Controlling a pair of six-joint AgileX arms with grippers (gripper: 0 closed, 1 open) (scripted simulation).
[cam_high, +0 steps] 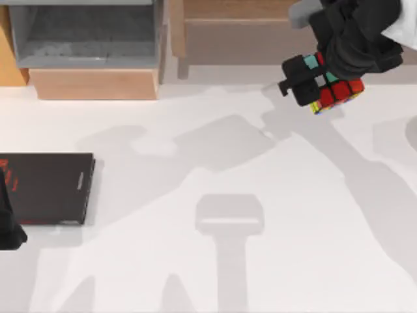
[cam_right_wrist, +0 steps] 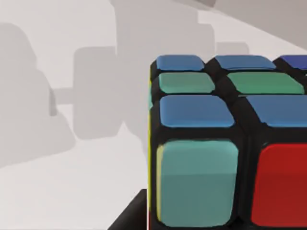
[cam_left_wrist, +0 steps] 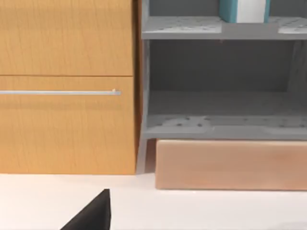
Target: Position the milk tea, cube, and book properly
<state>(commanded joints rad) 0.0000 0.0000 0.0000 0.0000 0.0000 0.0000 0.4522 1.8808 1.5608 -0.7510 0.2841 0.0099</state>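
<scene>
Small black-framed puzzle cube [cam_high: 335,91] with red, teal and blue stickers, clamped between fingers of right gripper [cam_high: 313,81], aloft near table's far right, before wooden shelf [cam_high: 228,32]. Left arm parked at left edge beside thin black book [cam_high: 45,188]; finger state indeterminable. Teal-and-white milk tea carton upright on grey shelf [cam_left_wrist: 216,26].

White table [cam_high: 215,274] — black book [cam_high: 47,188] lying flat.

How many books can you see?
1. A black book lies flat at the table's left edge. A teal-and-white milk tea carton, not a book, stands on the grey shelf's upper level. More could be hidden elsewhere in the shelf.
</scene>
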